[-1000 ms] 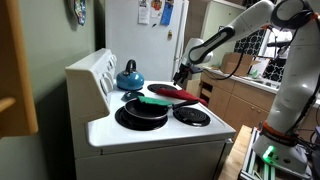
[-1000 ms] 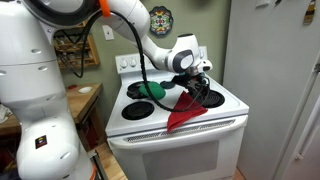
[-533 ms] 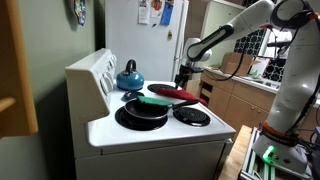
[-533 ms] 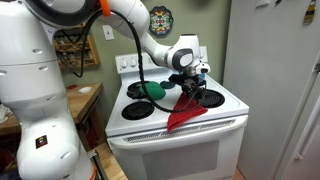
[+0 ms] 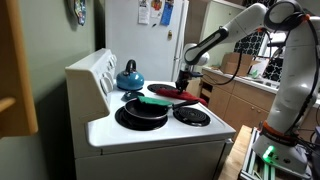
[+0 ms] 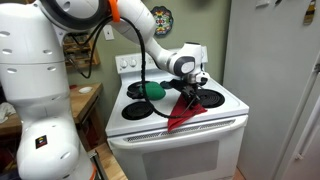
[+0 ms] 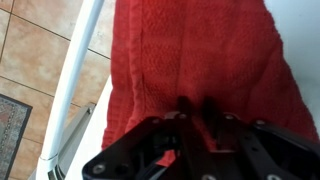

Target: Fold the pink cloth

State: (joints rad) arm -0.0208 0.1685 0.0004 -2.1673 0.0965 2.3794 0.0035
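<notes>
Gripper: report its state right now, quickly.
The gripper is closed, pinching a fold of the pink cloth.

The pink cloth (image 7: 200, 60) is matt terry, the stove (image 6: 200, 150) glossy enamel.

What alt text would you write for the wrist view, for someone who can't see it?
A black pincer pinches a ridge of the pink cloth, which fills most of the frame. To its left run a white bar and tan tiled floor.
</notes>
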